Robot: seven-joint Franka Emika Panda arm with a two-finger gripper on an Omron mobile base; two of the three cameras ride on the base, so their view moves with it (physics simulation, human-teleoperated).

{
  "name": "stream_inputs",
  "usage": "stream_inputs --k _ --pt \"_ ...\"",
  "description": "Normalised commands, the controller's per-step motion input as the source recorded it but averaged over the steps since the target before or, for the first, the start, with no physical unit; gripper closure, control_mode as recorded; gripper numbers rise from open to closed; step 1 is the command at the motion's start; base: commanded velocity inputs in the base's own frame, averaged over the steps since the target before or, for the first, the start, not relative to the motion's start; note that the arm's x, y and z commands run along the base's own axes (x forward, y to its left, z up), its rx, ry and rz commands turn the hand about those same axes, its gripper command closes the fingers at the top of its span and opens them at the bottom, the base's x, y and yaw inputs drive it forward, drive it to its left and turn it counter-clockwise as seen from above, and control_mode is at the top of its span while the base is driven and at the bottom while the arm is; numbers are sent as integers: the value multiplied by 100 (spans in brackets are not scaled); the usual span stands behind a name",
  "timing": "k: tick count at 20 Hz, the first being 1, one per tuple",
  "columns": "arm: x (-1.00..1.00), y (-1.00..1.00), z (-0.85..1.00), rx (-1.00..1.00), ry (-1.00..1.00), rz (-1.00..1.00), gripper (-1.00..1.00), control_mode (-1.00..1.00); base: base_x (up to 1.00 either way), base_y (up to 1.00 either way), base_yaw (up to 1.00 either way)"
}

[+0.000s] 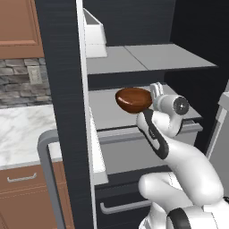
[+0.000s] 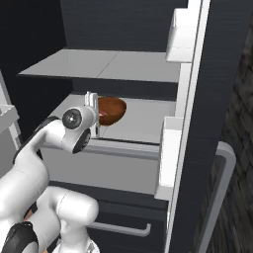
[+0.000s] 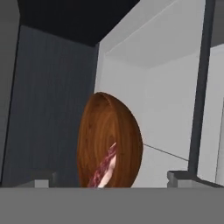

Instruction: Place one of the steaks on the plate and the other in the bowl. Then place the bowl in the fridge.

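bowl (image 1: pixel 133 99) sits on the fridge (image 1: pixel 147 114) middle shelf, near its front edge, steak (image 3: pixel 105 168) inside. looks rigid, glossy, likely slippery and light; the rim seems the best place to pinch. gripper (image 1: pixel 155 91) just beside the bowl, jaws spread, holding nothing.

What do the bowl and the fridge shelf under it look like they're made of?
Bowl: probably wood with a glossy finish; the hand view shows brown grain rings, the base views a sheen. Fridge shelf: smooth matte grey, likely plastic or coated metal; the flat, even colour leaves it open.
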Motion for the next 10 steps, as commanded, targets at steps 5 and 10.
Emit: stream_inputs --k 5,10 --pt "-52 0 57 0 17 -1 -100 -100 0 0 0" --pt "-7 -10 12 0 35 0 -100 -100 0 0 0"
